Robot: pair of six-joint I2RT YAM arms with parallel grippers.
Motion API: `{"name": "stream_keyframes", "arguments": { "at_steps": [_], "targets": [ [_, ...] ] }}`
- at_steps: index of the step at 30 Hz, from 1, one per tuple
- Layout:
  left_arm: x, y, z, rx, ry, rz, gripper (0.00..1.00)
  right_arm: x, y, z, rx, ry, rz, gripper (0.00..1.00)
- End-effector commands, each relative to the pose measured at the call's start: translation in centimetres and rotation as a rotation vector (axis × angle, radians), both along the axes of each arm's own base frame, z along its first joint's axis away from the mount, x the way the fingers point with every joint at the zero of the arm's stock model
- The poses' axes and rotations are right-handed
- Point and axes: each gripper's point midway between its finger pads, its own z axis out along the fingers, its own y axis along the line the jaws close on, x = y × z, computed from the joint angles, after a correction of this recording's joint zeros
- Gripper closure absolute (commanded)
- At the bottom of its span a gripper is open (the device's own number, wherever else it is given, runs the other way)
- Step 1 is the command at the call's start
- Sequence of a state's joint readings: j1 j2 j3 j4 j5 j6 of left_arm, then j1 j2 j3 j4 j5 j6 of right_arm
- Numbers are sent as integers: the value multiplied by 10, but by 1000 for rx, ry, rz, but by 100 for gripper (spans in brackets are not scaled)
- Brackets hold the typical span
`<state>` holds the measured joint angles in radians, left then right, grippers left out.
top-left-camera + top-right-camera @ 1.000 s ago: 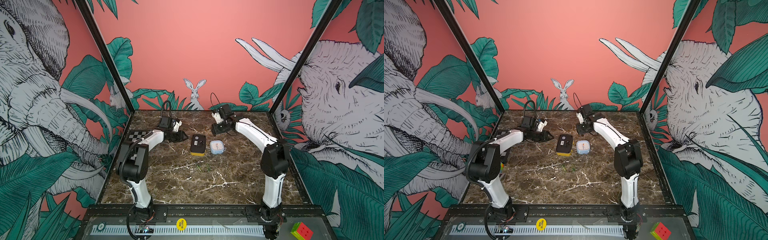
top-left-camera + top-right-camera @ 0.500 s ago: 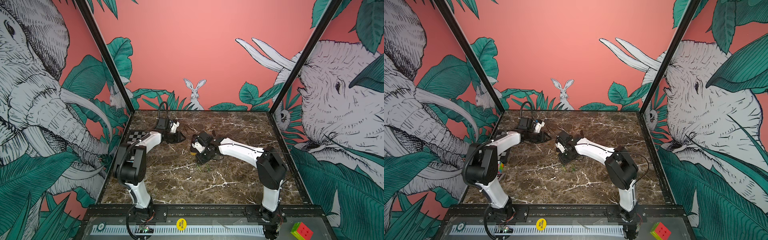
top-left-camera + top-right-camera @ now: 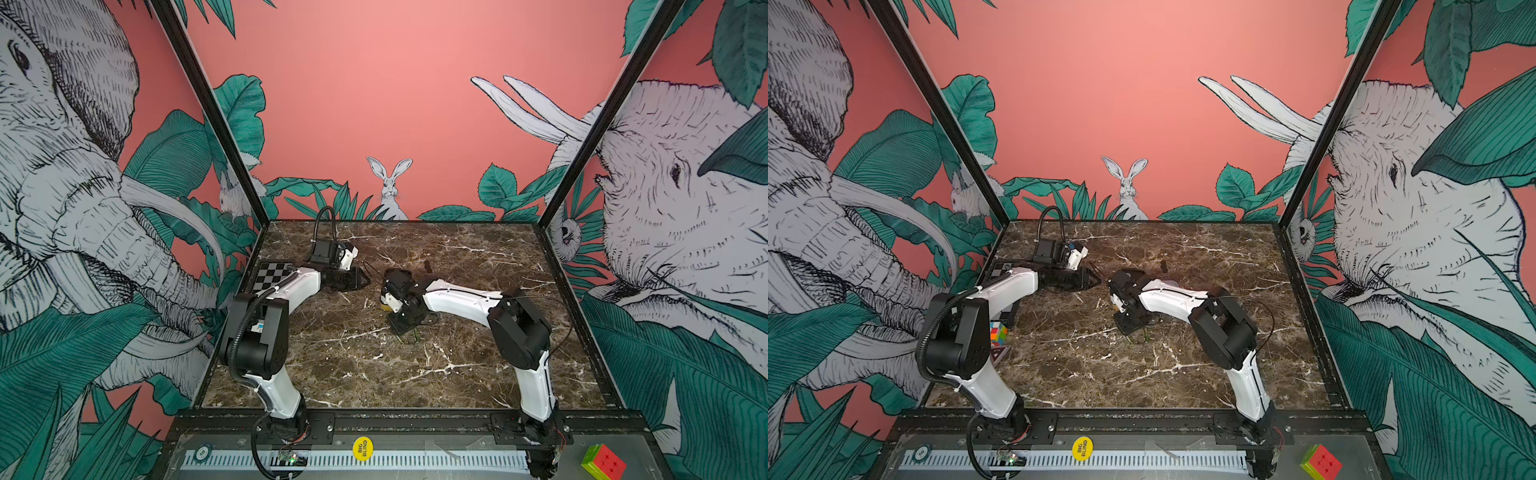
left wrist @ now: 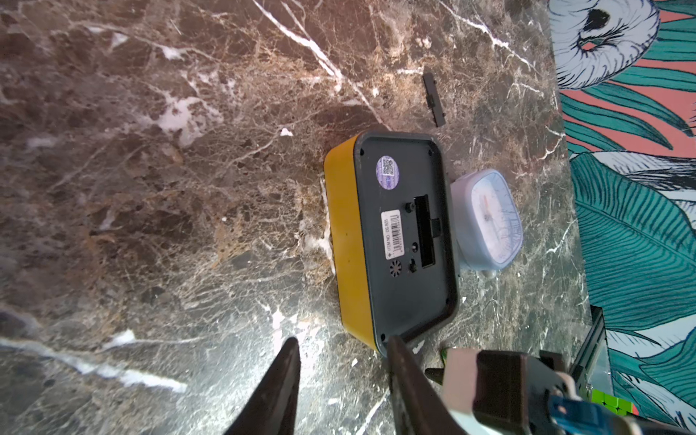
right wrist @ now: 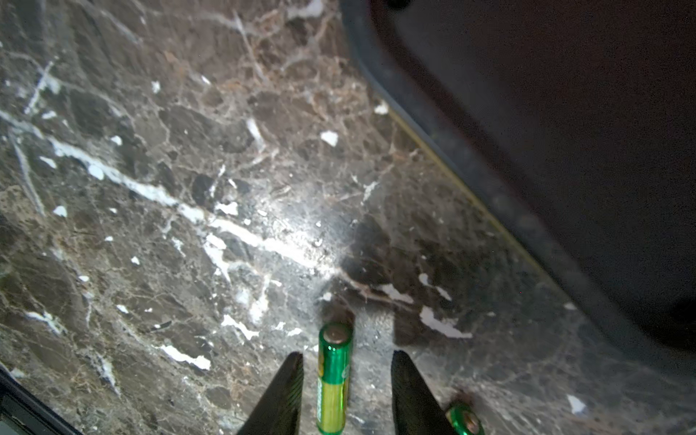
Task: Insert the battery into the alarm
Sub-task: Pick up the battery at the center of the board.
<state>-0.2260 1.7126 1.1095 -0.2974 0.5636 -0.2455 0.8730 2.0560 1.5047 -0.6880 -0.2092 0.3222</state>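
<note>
Step, likely: battery pickup | right tool [image 5: 348, 354] spread astride battery [image 5: 333, 376] near alarm [image 4: 403, 233]; left tool [image 4: 342, 339] spread, empty | next: you pinch, lift, align with alarm's open slot [image 4: 425, 230]

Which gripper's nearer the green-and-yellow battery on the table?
Right. The right gripper straddles the battery, one finger on each side, jaws not yet closed on it. The left gripper sits open at a corner of the yellow alarm, apart from the battery.
</note>
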Motion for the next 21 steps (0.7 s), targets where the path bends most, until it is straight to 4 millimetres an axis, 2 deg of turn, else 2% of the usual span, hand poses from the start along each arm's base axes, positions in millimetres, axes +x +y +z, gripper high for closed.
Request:
{"name": "stream_keyframes", "arguments": {
  "at_steps": [1, 11, 19, 21],
  "targets": [
    [-10, 4, 9, 11, -15, -16, 60, -2, -2, -4, -50, 5, -14, 64],
    [-15, 4, 4, 19, -4, -33, 60, -10, -11, -13, -138, 32, -18, 71],
    [-17, 5, 2, 19, -1, -30, 61, -6, -3, -18, -127, 34, -25, 75],
    [-16, 5, 3, 17, -4, -28, 61, -5, -2, -18, -126, 34, -25, 78]
  ]
}}
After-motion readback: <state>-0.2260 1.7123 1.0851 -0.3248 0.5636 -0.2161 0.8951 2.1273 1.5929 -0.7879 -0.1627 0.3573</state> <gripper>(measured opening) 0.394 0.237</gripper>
